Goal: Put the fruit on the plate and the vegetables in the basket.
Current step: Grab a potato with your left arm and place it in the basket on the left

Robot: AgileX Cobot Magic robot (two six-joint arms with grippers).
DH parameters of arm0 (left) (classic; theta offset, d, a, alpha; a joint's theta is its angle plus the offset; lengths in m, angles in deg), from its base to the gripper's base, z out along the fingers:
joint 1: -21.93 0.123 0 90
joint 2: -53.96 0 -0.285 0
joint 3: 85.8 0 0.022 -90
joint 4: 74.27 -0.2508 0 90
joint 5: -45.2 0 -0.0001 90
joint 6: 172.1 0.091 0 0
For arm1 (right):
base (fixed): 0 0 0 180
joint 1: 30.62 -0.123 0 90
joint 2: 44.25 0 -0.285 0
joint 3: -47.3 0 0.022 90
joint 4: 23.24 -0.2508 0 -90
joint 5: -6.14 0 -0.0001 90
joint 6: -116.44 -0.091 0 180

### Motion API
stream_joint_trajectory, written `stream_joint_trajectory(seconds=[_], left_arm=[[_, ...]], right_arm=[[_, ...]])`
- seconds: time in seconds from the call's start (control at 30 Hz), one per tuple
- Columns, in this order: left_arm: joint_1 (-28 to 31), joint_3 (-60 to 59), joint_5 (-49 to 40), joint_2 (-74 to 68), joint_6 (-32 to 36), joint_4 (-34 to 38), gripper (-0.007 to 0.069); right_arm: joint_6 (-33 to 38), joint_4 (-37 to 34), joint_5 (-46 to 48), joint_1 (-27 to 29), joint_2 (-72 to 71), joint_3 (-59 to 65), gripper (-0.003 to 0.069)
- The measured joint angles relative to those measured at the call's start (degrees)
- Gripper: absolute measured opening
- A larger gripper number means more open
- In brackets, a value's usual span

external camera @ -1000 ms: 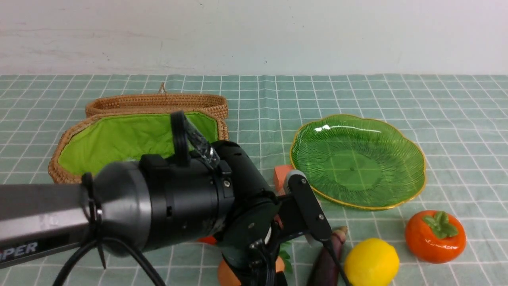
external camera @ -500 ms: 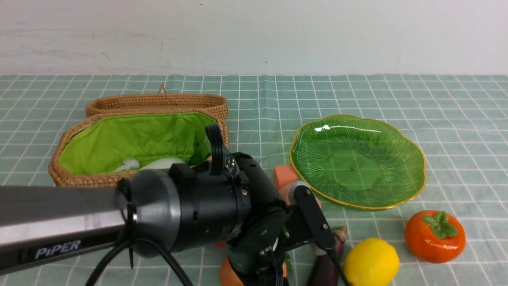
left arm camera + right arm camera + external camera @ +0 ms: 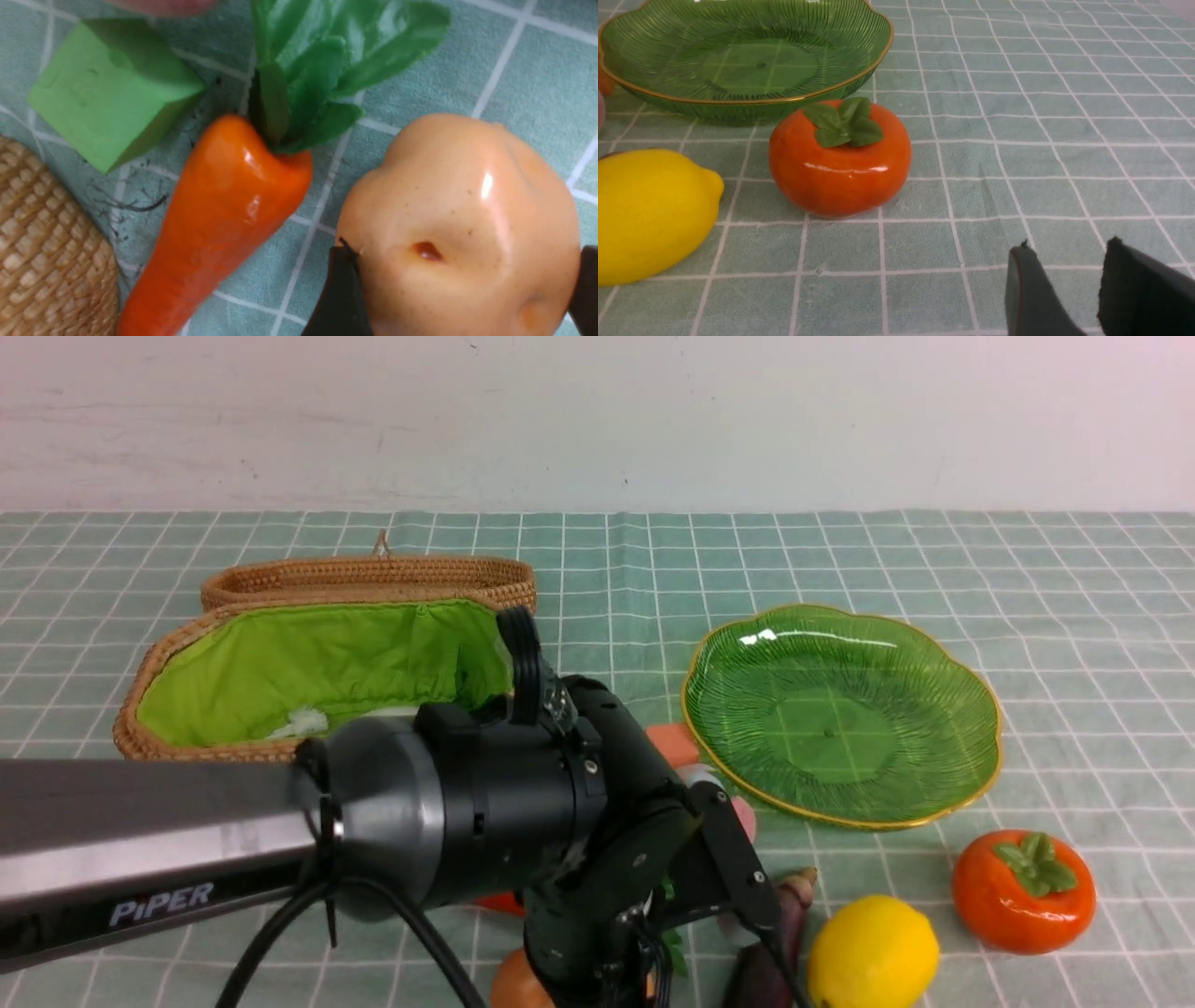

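Potato [image 3: 458, 186]: on the checked cloth [image 3: 840, 551], just in front of the basket [image 3: 177, 644] and off its right-hand end. A rounded lump, so long axis hard to read, with one end cut off at the edge of the left wrist view. From the front, only a tan sliver under the left arm [image 3: 420, 803].

Left gripper [image 3: 462, 254]: fingers [image 3: 338, 298] spread wide, one against each flank of the potato. Cannot tell whether squeezing or merely touching.

Carrot [image 3: 219, 219]: flat on the cloth, between potato and basket. Long axis from the pointed end, close by the basket's wicker wall, to the leafy crown pointing away from the basket. Tip cut off. Green cube [image 3: 107, 93] beside the crown, also just outside the basket.

Inside the basket: a white patch [image 3: 303, 721] on the green lining, mostly hidden behind the arm, hard to make out.

Right of the basket, apart: plate [image 3: 840, 728], bare. Nearer the basket's right end: orange cube [image 3: 674, 742] and peach [image 3: 744, 817], both half hidden.

Further right of the basket and nearer the robot: eggplant [image 3: 754, 982], stalk end pointing away from the robot, partly covered. Then lemon [image 3: 873, 952] and persimmon [image 3: 1024, 891], calyx up.

Right gripper [image 3: 1066, 242]: farther from the basket than the persimmon, partly open, clear gap, holding nothing.
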Motion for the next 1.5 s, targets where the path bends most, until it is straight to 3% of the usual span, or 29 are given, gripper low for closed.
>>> stream_joint_trajectory(seconds=[0.6, 0.9, 1.13, 1.5], left_arm=[[1.64, 2.72, -1.47, 11.11, 0.30, 0.94, 0.0556], [17.92, 13.65, -4.75, 16.44, 0.44, 1.42, 0.0555], [31.49, 14.19, -0.37, 13.65, 0.25, -0.51, 0.0555], [34.63, 14.24, 3.74, 2.16, 0.25, 2.19, 0.0555]], right_arm=[[0.00, 0.00, 0.00, 0.00, 0.00, 0.00, 0.0241], [0.00, 0.00, 0.00, 0.00, 0.00, 0.00, 0.0241], [0.00, 0.00, 0.00, 0.00, 0.00, 0.00, 0.0241], [0.00, 0.00, 0.00, 0.00, 0.00, 0.00, 0.0241]])
